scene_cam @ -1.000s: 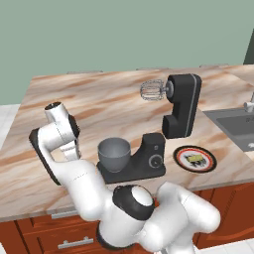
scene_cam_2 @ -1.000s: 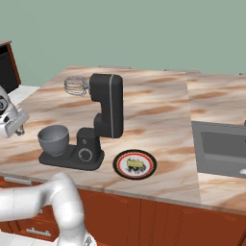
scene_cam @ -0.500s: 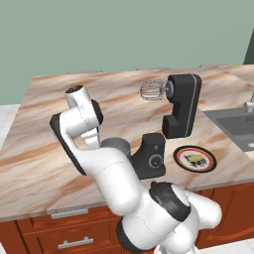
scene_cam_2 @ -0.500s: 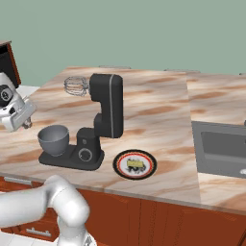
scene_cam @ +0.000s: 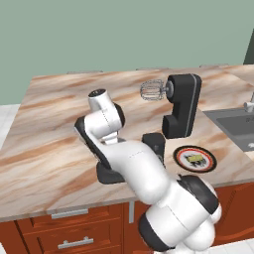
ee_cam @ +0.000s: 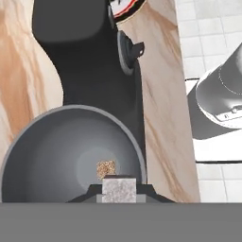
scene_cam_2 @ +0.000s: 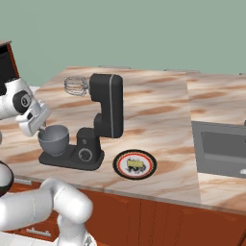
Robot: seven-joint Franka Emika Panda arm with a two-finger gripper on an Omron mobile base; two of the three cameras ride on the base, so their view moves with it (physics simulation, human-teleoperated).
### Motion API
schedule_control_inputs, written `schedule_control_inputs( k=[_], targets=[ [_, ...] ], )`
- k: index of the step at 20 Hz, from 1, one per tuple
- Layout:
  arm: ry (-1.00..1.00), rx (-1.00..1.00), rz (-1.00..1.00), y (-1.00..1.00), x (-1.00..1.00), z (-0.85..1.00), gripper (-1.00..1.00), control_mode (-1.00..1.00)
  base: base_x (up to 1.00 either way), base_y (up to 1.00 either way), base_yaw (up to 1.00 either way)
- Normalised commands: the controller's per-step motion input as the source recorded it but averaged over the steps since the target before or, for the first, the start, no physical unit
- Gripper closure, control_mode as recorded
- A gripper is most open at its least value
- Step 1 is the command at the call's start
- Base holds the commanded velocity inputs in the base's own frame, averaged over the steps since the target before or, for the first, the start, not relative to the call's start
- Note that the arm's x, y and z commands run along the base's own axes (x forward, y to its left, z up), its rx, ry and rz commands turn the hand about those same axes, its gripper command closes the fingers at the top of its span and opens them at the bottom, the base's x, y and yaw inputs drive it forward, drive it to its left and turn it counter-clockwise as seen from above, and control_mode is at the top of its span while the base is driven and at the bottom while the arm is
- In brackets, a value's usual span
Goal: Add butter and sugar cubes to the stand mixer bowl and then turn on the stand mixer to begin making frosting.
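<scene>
My gripper (ee_cam: 119,193) is shut on a greyish-white sugar cube (ee_cam: 119,188), directly over the stand mixer bowl (ee_cam: 42,156). On the bowl's bottom lies a second small cube (ee_cam: 106,168), speckled tan. From the right base view, the gripper (scene_cam_2: 41,127) hangs just above the grey bowl (scene_cam_2: 54,140), which sits on the base of the black stand mixer (scene_cam_2: 108,108). The mixer's head is tilted up, with the whisk (scene_cam_2: 74,85) raised, and its dial (ee_cam: 126,51) faces the front. The butter (scene_cam_2: 136,164) rests on a red-rimmed plate (scene_cam_2: 121,169). In the left base view my arm hides the bowl.
The plate (scene_cam: 184,151) sits right of the stand mixer (scene_cam: 181,104), near the counter's front edge. A sink (scene_cam_2: 221,149) is set into the counter at the far right. Marble counter stretches behind and left of the mixer.
The arm has swung right, carrying the shut gripper from over the counter left of the bowl to just above it. In the left base view the arm now covers the bowl.
</scene>
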Motion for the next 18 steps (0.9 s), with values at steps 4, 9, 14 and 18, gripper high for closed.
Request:
schedule_control_inputs(
  k=[4,9,14,18],
  targets=[
    [0.0,0.06,0.0,-0.18,0.37,-0.29,1.0,-1.0,0.0,0.0,0.0],
    [0.0,0.06,0.0,-0.02,0.37,-0.3,1.0,-1.0,0.0,0.0,0.0],
    [0.02,0.03,0.0,0.0,0.31,-0.25,1.0,-1.0,0.0,0.0,0.0],
    [0.04,0.01,0.0,0.0,0.25,-0.24,1.0,-1.0,0.0,0.0,0.0]
  ],
)
